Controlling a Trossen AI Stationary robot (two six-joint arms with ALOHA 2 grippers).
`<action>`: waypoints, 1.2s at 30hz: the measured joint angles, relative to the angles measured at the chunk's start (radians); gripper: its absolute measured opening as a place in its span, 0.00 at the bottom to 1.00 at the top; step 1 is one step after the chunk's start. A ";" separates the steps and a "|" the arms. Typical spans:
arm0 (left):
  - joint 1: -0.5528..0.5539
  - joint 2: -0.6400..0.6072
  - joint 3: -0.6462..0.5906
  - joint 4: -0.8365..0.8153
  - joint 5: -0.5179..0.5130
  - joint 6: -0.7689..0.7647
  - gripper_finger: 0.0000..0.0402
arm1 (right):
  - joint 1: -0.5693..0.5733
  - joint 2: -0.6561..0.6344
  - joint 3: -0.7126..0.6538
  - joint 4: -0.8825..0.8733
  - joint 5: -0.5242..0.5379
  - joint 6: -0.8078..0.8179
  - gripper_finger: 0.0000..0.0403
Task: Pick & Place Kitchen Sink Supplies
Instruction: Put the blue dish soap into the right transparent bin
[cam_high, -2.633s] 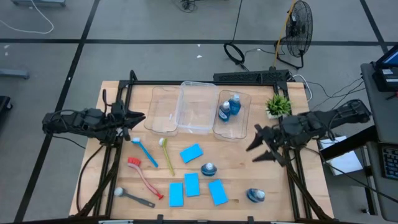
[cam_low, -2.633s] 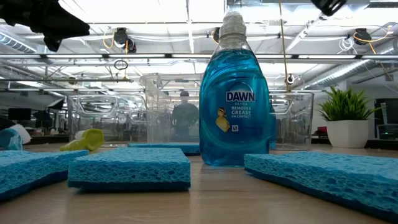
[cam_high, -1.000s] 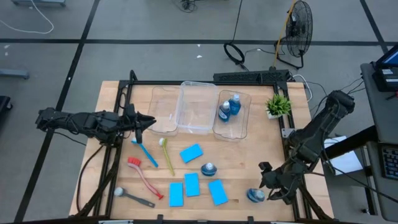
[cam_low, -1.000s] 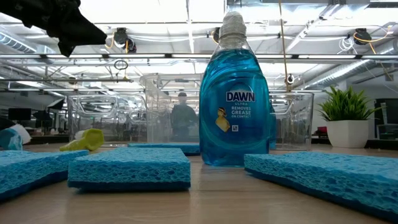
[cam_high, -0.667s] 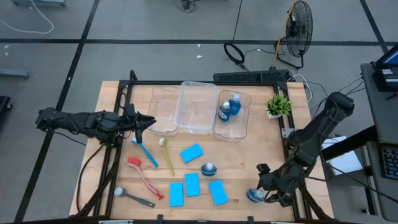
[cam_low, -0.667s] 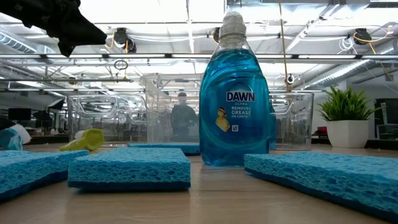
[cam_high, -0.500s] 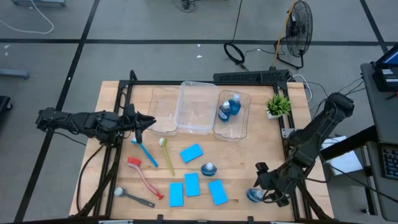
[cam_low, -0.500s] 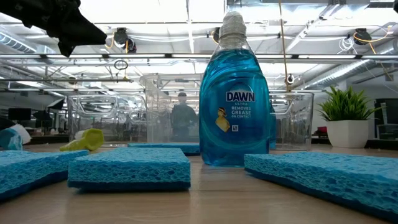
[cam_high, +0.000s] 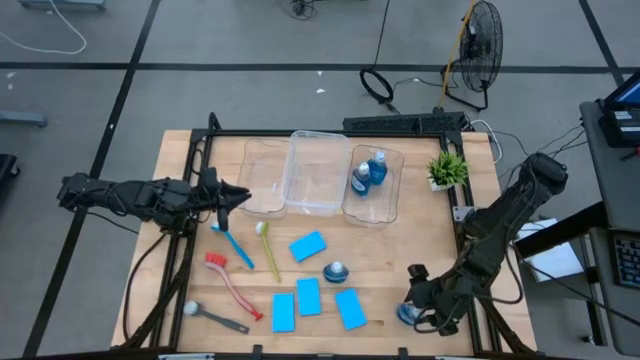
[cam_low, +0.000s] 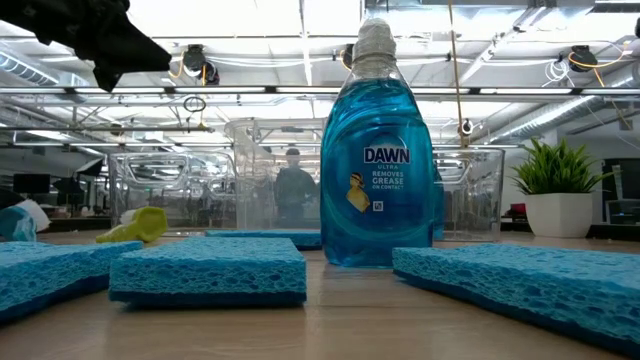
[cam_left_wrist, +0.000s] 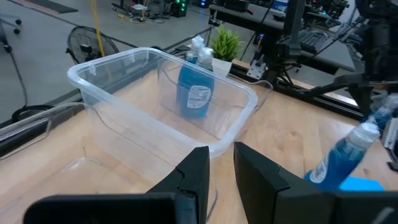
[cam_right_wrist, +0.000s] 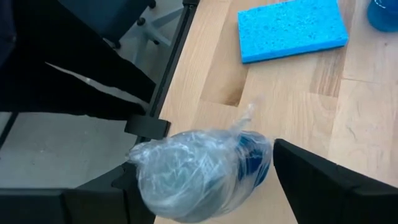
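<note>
Right gripper (cam_high: 416, 306), lowered at the table's near right corner, fingers spread wide on either side of a small blue-liquid bottle (cam_right_wrist: 199, 171) and not yet clamped on it. Stands just inside the table edge, well apart from the blue sponges (cam_high: 310, 297) and from the other loose bottle (cam_high: 336, 271) nearer the middle. Seen from the right wrist as a pale cap wrapped in crinkled clear film, with the blue body below and one sponge (cam_right_wrist: 292, 28) lying farther along the wood. Probably moderately heavy for its size, liquid-filled and so liable to shift its weight when swung; walls of smooth plastic, stiff enough to take a firm squeeze yet slippery, and the film over the cap more slippery again (loose film likely to slide or tear rather than carry the load). Best taken across the body below the shoulder, or at the narrowing neck under the cap, never on the film alone; kept upright during the lift. Presumably bound for the clear bin (cam_high: 396, 203) at the far side, already holding two like bottles (cam_high: 371, 173). Left gripper (cam_high: 232, 193), waiting above the left bin (cam_high: 252, 150), fingers drawn close with a narrow gap and nothing between them.
</note>
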 joint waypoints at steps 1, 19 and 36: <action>0.000 0.000 0.000 0.000 0.003 0.000 0.19 | 0.000 0.003 0.000 0.001 -0.001 0.000 0.67; 0.000 0.000 0.000 0.000 0.005 -0.026 0.19 | 0.000 0.010 0.002 0.002 0.006 0.000 0.45; 0.000 0.000 0.000 0.001 0.005 -0.032 0.19 | -0.022 -0.149 -0.002 -0.033 0.108 -0.049 0.43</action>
